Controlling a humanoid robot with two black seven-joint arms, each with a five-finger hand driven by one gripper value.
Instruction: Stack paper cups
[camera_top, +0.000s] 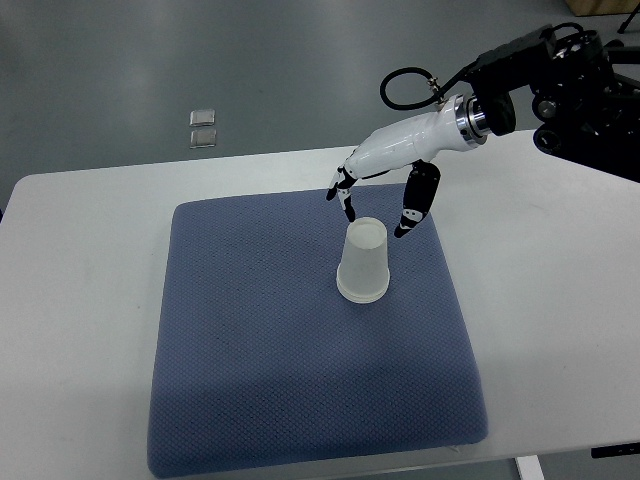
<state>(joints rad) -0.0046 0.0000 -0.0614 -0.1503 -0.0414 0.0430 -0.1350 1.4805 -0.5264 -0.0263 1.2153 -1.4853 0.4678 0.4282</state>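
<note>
A white paper cup (363, 262) stands upside down on the blue cloth mat (260, 350), a little right of the mat's middle. It looks like one cup or a tight stack; I cannot tell which. My right hand (374, 205) comes in from the upper right and hovers just above and behind the cup. Its fingers are spread, with the thumb (415, 205) to the cup's right and the other fingers (343, 190) to its upper left. The hand holds nothing and does not touch the cup. The left arm is out of view.
The mat lies on a white table (80, 300). Two small shiny squares (203, 128) lie on the grey floor beyond the table's far edge. The table's front edge runs along the bottom right.
</note>
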